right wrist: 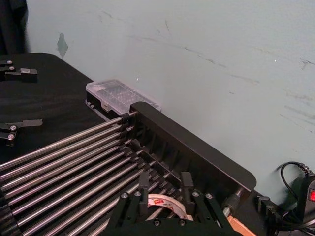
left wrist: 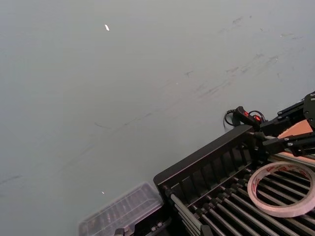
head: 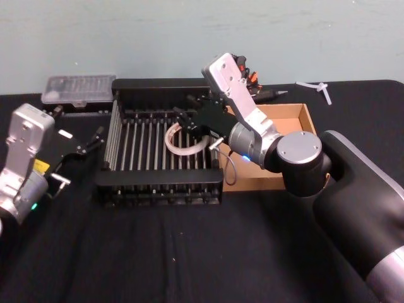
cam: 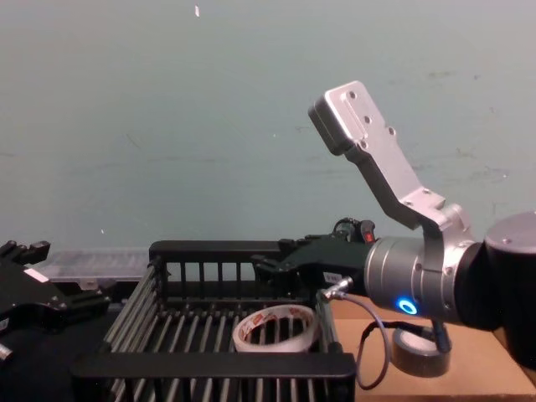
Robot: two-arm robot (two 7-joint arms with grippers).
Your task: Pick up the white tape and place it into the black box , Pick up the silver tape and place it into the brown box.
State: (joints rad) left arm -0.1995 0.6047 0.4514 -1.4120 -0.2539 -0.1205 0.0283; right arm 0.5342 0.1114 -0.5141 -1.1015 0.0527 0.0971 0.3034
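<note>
No text is legible (red tape marks unreadable).

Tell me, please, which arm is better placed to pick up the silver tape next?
Right: its open pincer hangs over the black box beside the brown box, where the silver tape sits; the left pincer waits outside the black box's far side.

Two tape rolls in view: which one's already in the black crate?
The white tape, the wide thin ring on the black box's bars under the open right gripper. The silver tape sits on the brown box.
</note>
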